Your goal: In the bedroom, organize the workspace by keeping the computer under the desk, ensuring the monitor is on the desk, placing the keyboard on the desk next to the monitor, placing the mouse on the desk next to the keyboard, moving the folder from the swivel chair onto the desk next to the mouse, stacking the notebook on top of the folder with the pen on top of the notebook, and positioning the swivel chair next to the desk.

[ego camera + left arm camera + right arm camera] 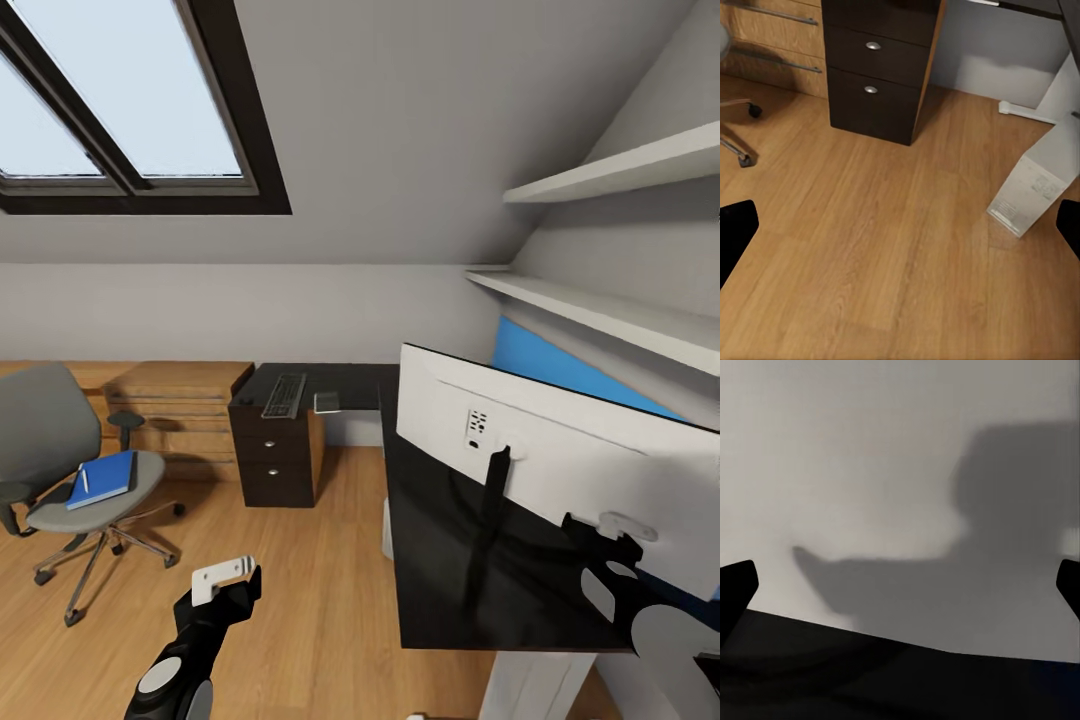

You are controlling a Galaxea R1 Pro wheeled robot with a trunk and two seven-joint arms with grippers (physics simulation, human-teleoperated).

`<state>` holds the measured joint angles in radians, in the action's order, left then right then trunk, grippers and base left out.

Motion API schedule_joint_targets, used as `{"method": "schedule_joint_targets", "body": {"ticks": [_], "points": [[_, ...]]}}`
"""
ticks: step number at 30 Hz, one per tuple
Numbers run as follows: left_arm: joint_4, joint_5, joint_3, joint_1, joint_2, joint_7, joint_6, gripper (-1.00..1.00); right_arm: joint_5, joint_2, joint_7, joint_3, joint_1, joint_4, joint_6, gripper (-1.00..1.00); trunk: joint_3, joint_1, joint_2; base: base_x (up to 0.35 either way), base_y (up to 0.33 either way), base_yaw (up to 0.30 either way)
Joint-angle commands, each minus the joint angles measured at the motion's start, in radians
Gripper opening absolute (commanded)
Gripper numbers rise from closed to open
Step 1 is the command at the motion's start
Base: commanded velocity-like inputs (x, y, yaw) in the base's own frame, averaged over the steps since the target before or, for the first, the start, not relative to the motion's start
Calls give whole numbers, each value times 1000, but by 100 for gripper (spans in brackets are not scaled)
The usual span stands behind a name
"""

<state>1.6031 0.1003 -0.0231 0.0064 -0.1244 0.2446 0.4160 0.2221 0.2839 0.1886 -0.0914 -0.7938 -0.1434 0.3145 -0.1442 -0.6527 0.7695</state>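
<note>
Our right gripper (pixel 612 540) hovers in front of the monitor (pixel 560 450) back near the worktop (pixel 450 560) edge, fingers wide; left gripper (pixel 222 580) idles, fingers wide.

Count of items, bedroom workspace

One wide monitor with pale grey back (pixel 560 450); one glossy black L-shaped desk (pixel 450 570); one slim grey keyboard (pixel 285 395); one grey padded swivel chair (pixel 60 460) carrying one bright blue folder (pixel 103 479) and one slim white pen (pixel 84 481); one light grey computer tower (pixel 1039 184); two round silver drawer knobs (pixel 872 46); two white wall shelves (pixel 610 175); one dark-framed skylight (pixel 130 110).
</note>
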Motion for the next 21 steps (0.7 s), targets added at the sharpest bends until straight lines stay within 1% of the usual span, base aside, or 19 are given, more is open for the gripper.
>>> {"method": "schedule_joint_targets", "body": {"ticks": [1,14,17,21], "points": [[2,11,-1,0,0,9,3,100,2,0,-2,-5,-1,1,4,100,-1,0,1,3,-17,0],[2,12,-1,0,0,9,3,100,2,-1,-1,-5,-1,1,5,100,-1,0,1,-3,-7,0],[1,12,0,0,0,9,3,100,2,-1,-1,-5,-1,1,6,100,-1,0,1,-82,-107,0],[1,12,0,0,0,9,3,100,2,0,0,-5,-1,1,6,100,-1,0,1,-163,-207,0]]}}
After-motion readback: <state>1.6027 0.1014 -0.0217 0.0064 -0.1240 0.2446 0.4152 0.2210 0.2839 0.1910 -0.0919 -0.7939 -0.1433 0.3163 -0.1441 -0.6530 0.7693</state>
